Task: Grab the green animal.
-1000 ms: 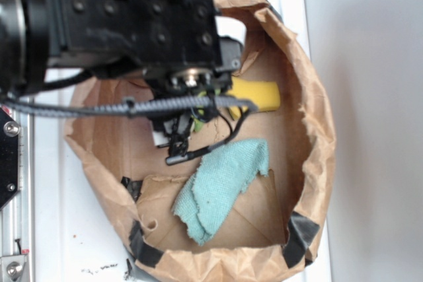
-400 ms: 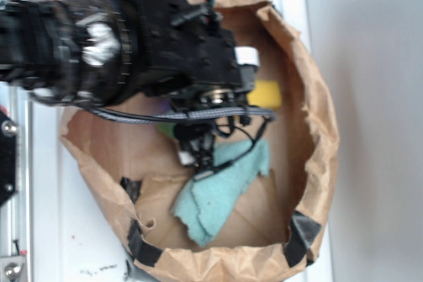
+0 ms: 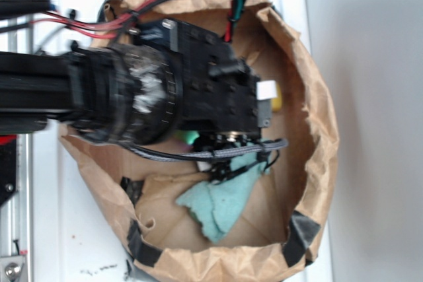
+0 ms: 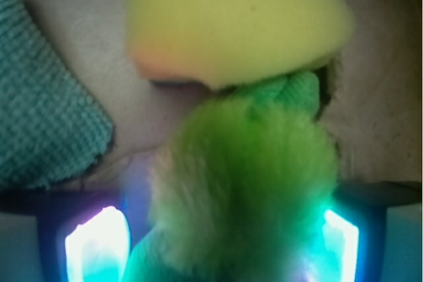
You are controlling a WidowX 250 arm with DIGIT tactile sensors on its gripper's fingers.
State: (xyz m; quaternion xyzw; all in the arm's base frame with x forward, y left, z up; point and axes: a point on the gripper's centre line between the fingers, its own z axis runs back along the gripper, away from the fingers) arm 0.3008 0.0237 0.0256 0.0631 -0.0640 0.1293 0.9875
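Tool spread wide, green animal between fingers

Black robot arm reaching into a brown paper bag. A teal rag lies on the bag floor below it.
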